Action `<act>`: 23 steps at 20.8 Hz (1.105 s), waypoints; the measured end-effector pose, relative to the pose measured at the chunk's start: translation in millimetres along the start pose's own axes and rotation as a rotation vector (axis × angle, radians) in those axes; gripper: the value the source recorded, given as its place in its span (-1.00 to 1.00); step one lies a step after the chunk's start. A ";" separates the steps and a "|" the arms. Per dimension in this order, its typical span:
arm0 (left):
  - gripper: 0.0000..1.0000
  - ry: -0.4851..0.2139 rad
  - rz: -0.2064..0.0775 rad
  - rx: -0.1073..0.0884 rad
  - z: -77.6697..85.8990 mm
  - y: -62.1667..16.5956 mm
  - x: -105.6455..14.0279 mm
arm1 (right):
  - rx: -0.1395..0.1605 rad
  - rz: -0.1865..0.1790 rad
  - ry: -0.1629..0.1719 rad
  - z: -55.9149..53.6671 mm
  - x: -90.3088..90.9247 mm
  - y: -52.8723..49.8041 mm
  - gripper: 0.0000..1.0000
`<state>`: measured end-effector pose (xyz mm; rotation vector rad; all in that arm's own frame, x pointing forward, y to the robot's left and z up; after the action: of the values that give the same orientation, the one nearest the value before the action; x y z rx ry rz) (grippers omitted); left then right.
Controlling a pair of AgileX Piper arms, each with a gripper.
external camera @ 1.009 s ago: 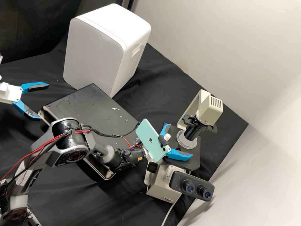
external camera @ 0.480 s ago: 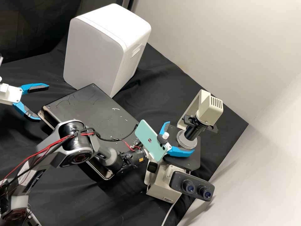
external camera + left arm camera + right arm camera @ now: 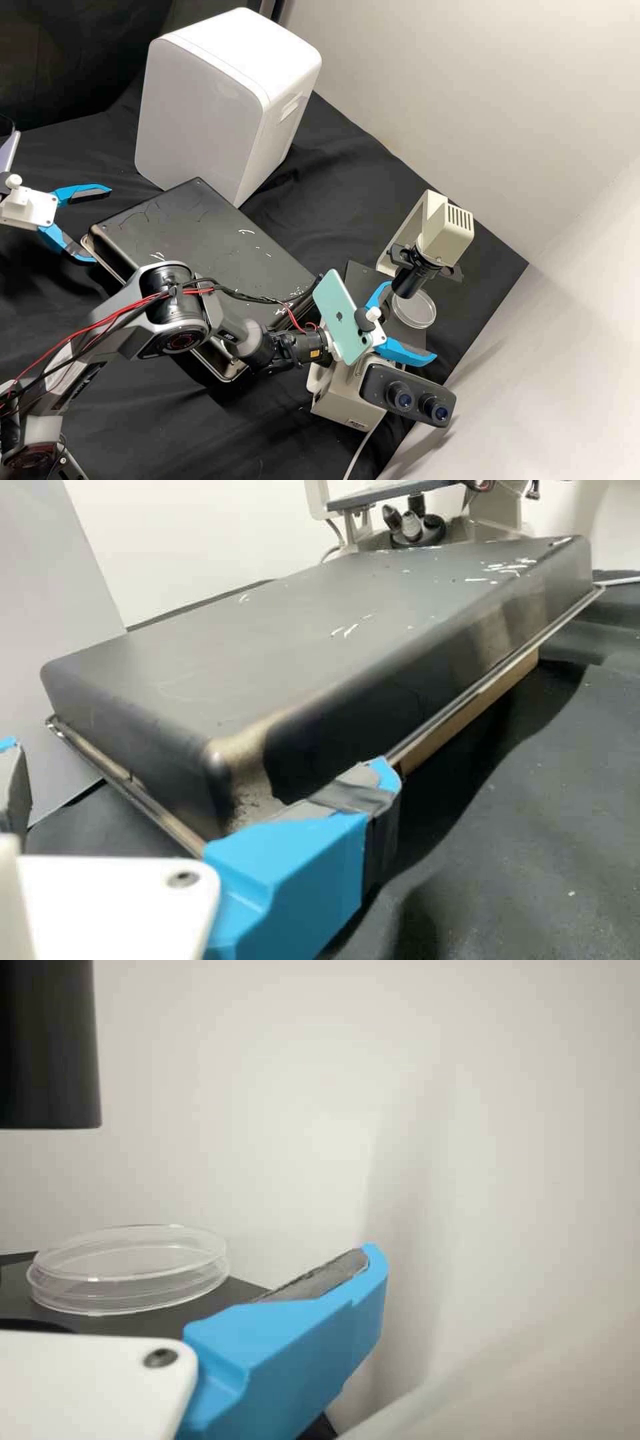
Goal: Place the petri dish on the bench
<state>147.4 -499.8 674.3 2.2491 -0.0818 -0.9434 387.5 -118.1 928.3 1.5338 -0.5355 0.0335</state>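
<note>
The clear petri dish (image 3: 415, 309) lies flat on the microscope stage (image 3: 360, 275). Just beside it the right gripper (image 3: 408, 324), its arm stretched low and level, has its fingers spread and grasps nothing. The left gripper (image 3: 92, 224) hangs agape at the dark tray's (image 3: 200, 233) corner.

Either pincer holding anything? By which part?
Nothing held: right pincer open by the petri dish on the microscope stage; left pincer open at a corner of the black tray.

Your left pincer (image 3: 200, 795) stands wide, its taped blue finger (image 3: 300, 875) just beside the near corner of a scratched dark tray (image 3: 330, 650) that lies upside down on the black-draped counter (image 3: 520, 830).
</note>
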 end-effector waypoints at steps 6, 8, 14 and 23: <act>1.00 -0.001 0.000 0.013 0.3 0.0 0.0 | 0.000 0.000 0.000 0.0 0.0 0.0 1.00; 1.00 -0.002 0.000 0.013 0.5 0.0 0.0 | 0.004 0.000 0.000 0.0 0.0 0.0 1.00; 1.00 -0.006 0.000 0.015 1.7 -0.1 -0.1 | 0.040 -0.013 0.010 -0.9 0.0 -1.1 1.00; 1.00 -0.015 -0.001 0.018 3.6 -0.2 -0.2 | 0.092 -0.025 0.038 -5.9 9.5 -5.4 1.00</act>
<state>144.8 -501.6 672.5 2.2588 -0.0965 -0.9636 399.7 -115.8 926.8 1.6264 -0.4902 0.0683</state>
